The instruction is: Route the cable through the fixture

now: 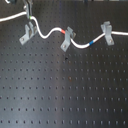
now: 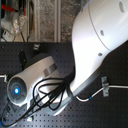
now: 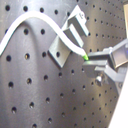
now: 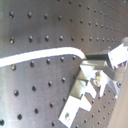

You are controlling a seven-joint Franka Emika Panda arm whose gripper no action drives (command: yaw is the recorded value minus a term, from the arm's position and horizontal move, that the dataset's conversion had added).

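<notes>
the cable (image 1: pixel 80 44) runs across the far part of the black perforated counter (image 1: pixel 60 95) in the first exterior view, entering from the first exterior view's left edge and leaving at its right edge. three grey clips stand in a row along it. the left clip (image 1: pixel 28 32) is the fixture at which the arm works; the cable passes at its prongs, then dips and rises in a wave toward the middle clip (image 1: pixel 67 39). the red band (image 1: pixel 63 31) lies just at the middle clip's prongs, on its left side. the blue band (image 1: pixel 91 43) lies between the middle clip and the right clip (image 1: pixel 106 32), and the cable goes on through the right clip's slot.

the end effector (image 1: pixel 28 11) hangs over the left clip at the top of the first exterior view, dark and partly cut off. in the first wrist view the end effector (image 3: pixel 91 64) has its fingers (image 3: pixel 102 56) closed down on the cable just beside the clip (image 3: pixel 70 36), the cord curving away over the holes. the second wrist view shows the cable (image 4: pixel 45 53) arching to the clip (image 4: pixel 85 92) and the fingers (image 4: pixel 116 57).

in the second exterior view the arm (image 2: pixel 95 45) fills most of the picture; only the right clip (image 2: pixel 105 86) and a stretch of cable (image 2: pixel 117 88) show.
</notes>
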